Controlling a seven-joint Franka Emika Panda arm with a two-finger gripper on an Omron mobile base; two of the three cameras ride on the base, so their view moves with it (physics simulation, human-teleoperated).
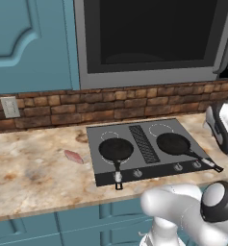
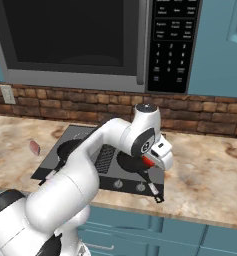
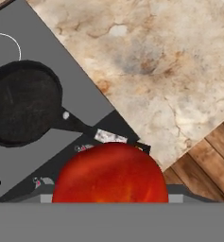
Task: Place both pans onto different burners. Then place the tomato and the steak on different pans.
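Two black pans stand on the front burners of the dark cooktop [image 1: 98, 166]: the left pan [image 1: 116, 149] and the right pan [image 1: 173, 143], both handles pointing to the front edge. White rings of the back burners [image 1: 161, 129] lie bare behind them. The pink steak [image 1: 73, 156] [image 2: 34, 147] lies on the counter left of the cooktop. My gripper [image 2: 149, 162] is shut on the red tomato [image 3: 109, 172] [image 2: 148, 161], held in the air above the right pan's [image 3: 21, 106] handle, near the cooktop's front right corner. The arm hides part of both pans in the right base view.
A microwave [image 2: 75, 40] hangs over the cooktop, with a brick backsplash [image 1: 48, 110] and a wall outlet [image 1: 10, 106] behind. Marble counter [image 3: 160, 66] stretches right of the cooktop. Round knobs [image 1: 137, 173] line the cooktop's front. Wooden floor [image 3: 212, 160] shows past the counter edge.
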